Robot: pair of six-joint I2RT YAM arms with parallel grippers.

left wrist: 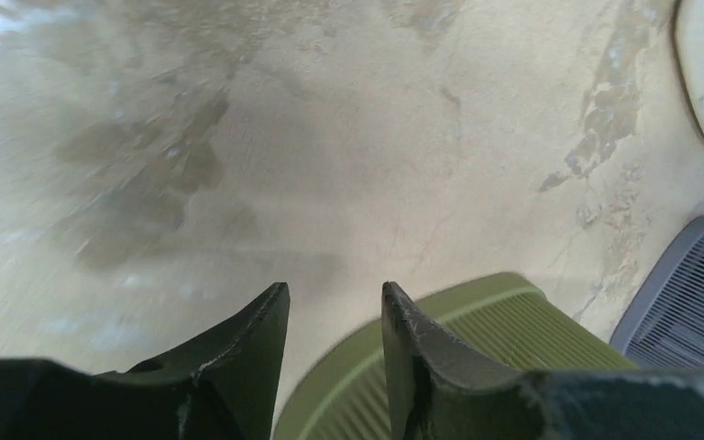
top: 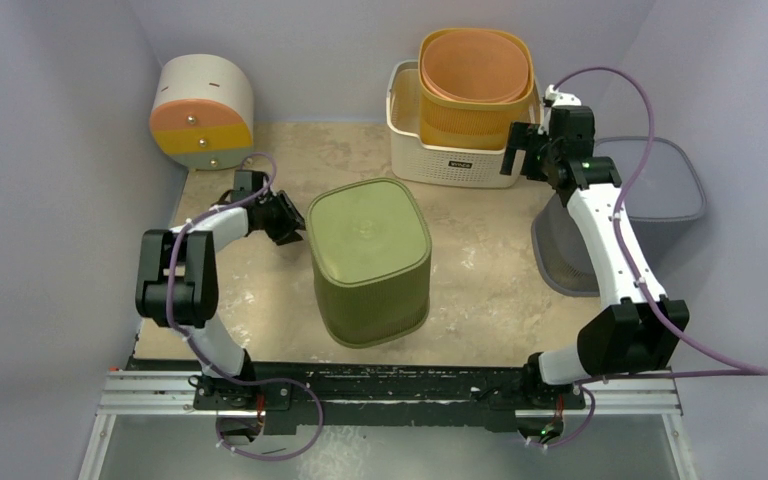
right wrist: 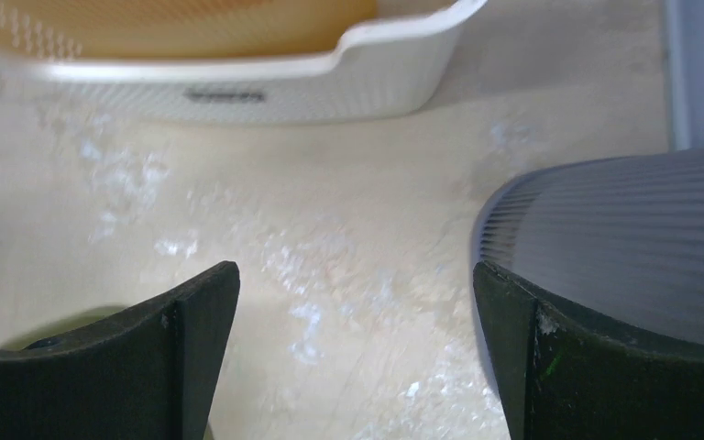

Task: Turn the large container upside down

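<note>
The left gripper (top: 286,216) hangs low over the table (top: 480,270), its jaws a narrow way apart with nothing between them; in the left wrist view bare tabletop shows through the gap between its fingers (left wrist: 266,339). Just beside it, on the side toward the middle of the table, stands the large green container (top: 370,260). The container's closed face is up and its ribbed wall (left wrist: 477,339) runs down behind one finger (whether that finger touches the wall I cannot tell, as the wrist view is blurred). Well beyond this gripper, in the far corner, lies a round white, orange and yellow drum (top: 203,110).

Across the container and well apart from it, the right gripper (top: 520,150) is raised with its jaws spread wide and empty. A white basket (top: 410,150) holding nested orange and yellow tubs (top: 475,70) sits just ahead of it. A grey ribbed bin (right wrist: 623,238) lies close beside its outer finger.
</note>
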